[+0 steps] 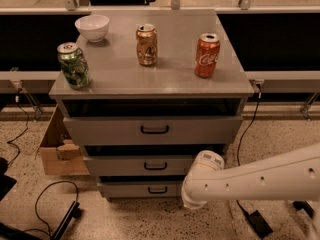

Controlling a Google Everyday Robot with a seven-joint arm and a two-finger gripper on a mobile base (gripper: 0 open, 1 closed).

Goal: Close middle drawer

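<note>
The middle drawer [125, 166] is a low grey front panel with a small black loop handle [155, 165], second of three in the grey cabinet. It stands out a little, with a dark gap above it. My gripper [190, 201] hangs at the end of the white arm [260, 181], which comes in from the right. The gripper is in front of the right end of the middle and bottom drawer fronts, low near the floor. The arm's wrist [207, 163] covers the right end of the middle drawer front.
The taller top drawer [152, 130] and the low bottom drawer [145, 189] flank the middle one. On the cabinet top stand a green can [73, 65], a white bowl [92, 27], a gold can [146, 44] and a red cola can [207, 54]. A cardboard box [57, 151] and cables [45, 204] lie at the left.
</note>
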